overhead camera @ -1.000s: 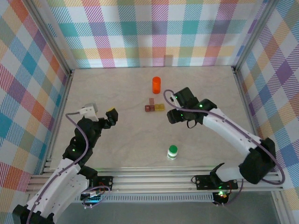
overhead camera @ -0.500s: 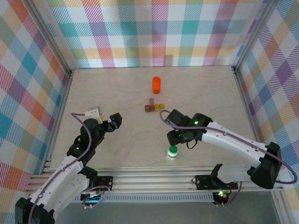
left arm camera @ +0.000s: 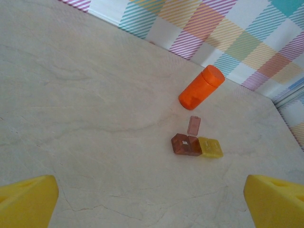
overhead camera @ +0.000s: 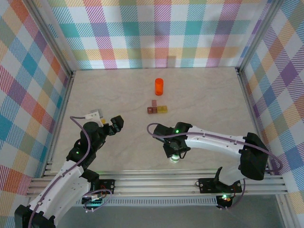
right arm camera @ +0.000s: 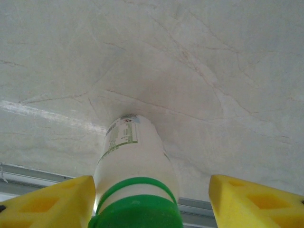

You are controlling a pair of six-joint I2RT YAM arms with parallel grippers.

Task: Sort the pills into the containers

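Straddling white bottle (right arm camera: 135,161) | right claw (right arm camera: 151,192), gap right side only; left claw (left arm camera: 149,190) wide

Pose check, both arms.

The left arm (overhead camera: 71,166) is bent at the elbow and reaches forward along the left side. The left hand (overhead camera: 115,123) is raised and aimed ahead, its yellow fingers (left arm camera: 28,199) spread fully wide at the two lower corners of the wrist view.

The right arm (overhead camera: 223,142) lies low and stretches leftward from its base, with the wrist folded down. The right hand (overhead camera: 175,151) points downward, its yellow fingers (right arm camera: 52,202) apart and partly spread.
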